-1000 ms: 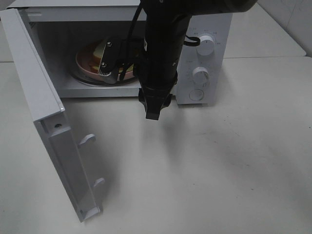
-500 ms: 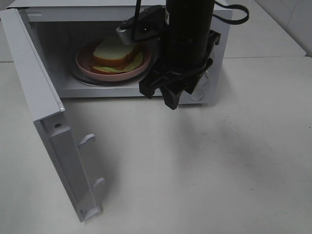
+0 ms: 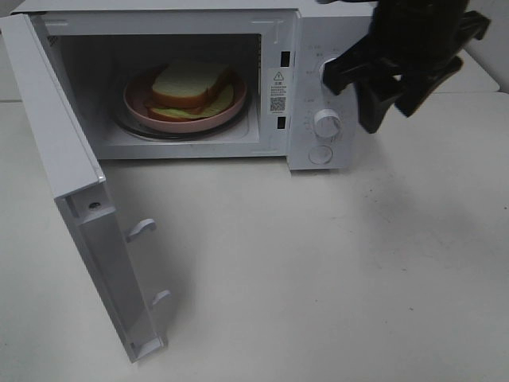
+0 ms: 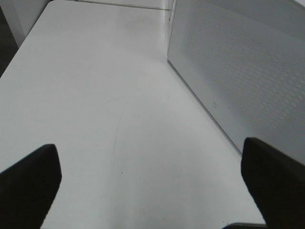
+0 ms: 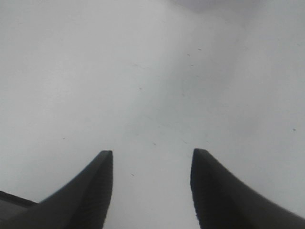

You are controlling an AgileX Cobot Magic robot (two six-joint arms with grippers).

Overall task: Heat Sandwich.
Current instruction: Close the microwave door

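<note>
At far left, outside the high camera's frame, the left gripper (image 4: 152,195) shows only in its own wrist view: its jaws are wide apart with nothing between them, over the bare table (image 4: 95,95) and beside a white perforated panel (image 4: 238,71). Whether that panel is the microwave's door or its side cannot be told.

Next comes the door (image 3: 56,135), swung fully open, with its two latch hooks (image 3: 141,228) pointing out. Within the cavity of the microwave (image 3: 159,20), the sandwich (image 3: 189,83) sits on the pink plate (image 3: 137,102), and nothing is touching either of them.

On the frame right of the cavity is a warning sticker (image 3: 277,77) with a triangle, and under it a QR code (image 3: 277,103). The print on both is too small to read, as are the marks around the lower dial (image 3: 327,122) and the round button (image 3: 320,154). No brand name can be made out.

Furthest right, the right gripper (image 3: 390,111) hangs in front of the control panel, hiding part of the upper dial (image 3: 330,76). Its jaws are apart and empty.

Loading looks done, judging by how things lie. Shutting the door and setting the dials appear to be what is left.
</note>
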